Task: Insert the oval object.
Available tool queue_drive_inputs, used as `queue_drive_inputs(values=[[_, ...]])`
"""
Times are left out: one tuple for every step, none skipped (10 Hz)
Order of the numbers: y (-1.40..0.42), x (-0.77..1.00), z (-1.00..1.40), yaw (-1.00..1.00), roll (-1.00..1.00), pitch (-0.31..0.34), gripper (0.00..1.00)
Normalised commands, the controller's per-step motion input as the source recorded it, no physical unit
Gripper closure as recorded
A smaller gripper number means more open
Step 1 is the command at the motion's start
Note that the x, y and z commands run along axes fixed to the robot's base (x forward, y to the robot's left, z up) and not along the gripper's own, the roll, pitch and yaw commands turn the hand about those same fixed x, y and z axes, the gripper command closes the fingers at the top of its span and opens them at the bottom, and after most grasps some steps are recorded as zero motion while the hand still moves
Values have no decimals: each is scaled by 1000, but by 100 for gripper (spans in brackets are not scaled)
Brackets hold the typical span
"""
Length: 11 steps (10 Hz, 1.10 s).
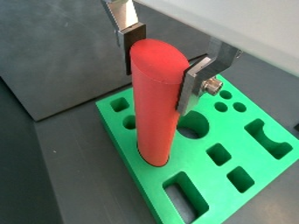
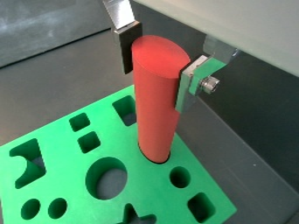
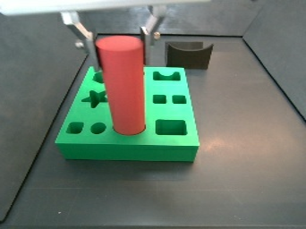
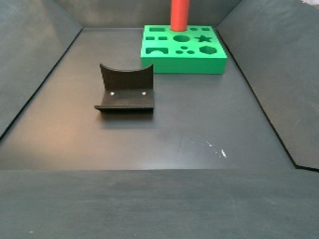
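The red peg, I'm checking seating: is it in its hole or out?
In: the red peg stands upright with its foot inside the green block; the gripper brackets its top.
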Motion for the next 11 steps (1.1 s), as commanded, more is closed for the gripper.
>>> queue_drive_inputs(values=[[0,180,-269,-51,29,0,100],[0,49,-323,-71,0,-36,100],[0,0,-314,-46,0,-90,100],[0,0,-326,-3,-11,-90,100],[34,0,-320,0,-69,-76,100],[71,0,-283,0,-89,-40,100],[74,0,-266,0,-97,-26,100],[29,0,-254,0,-90,-47,100],[0,0,-174,-9,-107,-59,100],[6,0,-66,0,-96,0,100],[-14,0,0,0,17,0,100]])
